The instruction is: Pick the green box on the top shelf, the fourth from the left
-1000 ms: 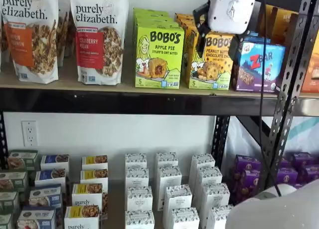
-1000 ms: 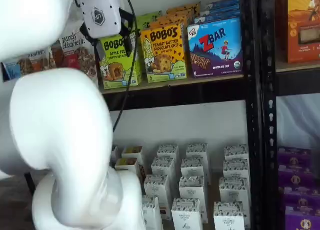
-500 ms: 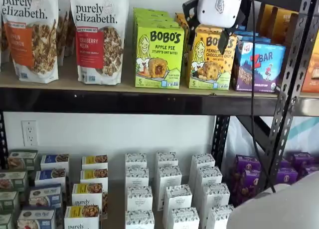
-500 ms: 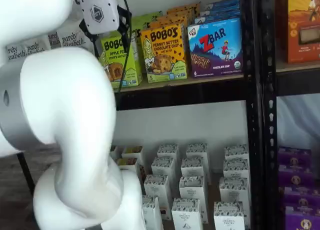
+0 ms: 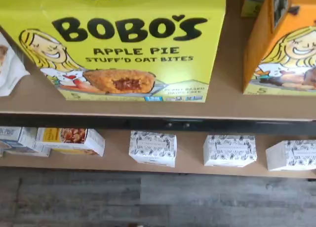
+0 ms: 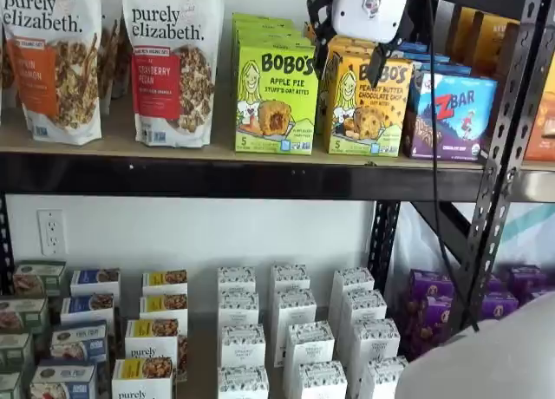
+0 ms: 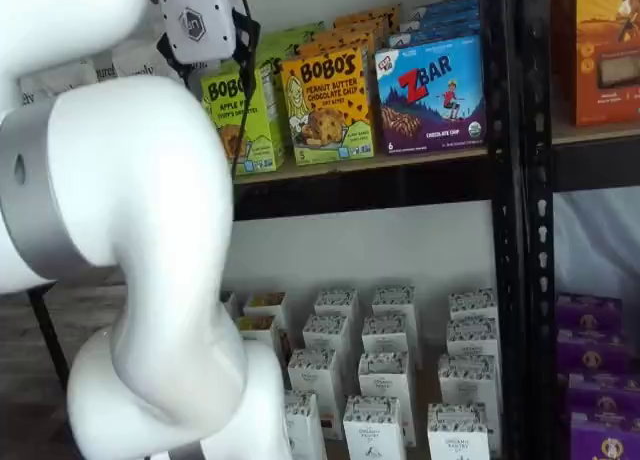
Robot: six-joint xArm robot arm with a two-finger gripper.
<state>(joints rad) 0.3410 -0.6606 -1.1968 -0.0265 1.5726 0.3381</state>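
**One green carton on the top shelf, claw wide and empty**

One green box (image 6: 276, 96), lime, upright, printed "BOBO'S APPLE PIE stuff'd oat bites", stood at the front edge of the top shelf (image 6: 217, 175), with more green cartons ranked behind it. In the wrist view the same box (image 5: 123, 44) filled the upper left of the frame, its foot just inside the shelf's black front rail (image 5: 158, 123).

Just beside it, toward the shelf's right end: one orange-yellow Bobo's carton (image 6: 366, 104), then a blue-purple ZBar carton (image 6: 451, 114). Toward the left end: two purely elizabeth granola bags (image 6: 172, 65), upright.

Gripper (image 6: 349, 42): white body high in front of the orange-yellow carton, a black finger showing at each side with a clear gap between them; nothing held, no contact with the green box. In a shelf view the gripper (image 7: 210, 55) hung before the green box (image 7: 243, 120), with the white arm (image 7: 130, 250) covering the shelf's left part.

Lower shelf: small white patterned boxes (image 6: 295, 330) in rows.
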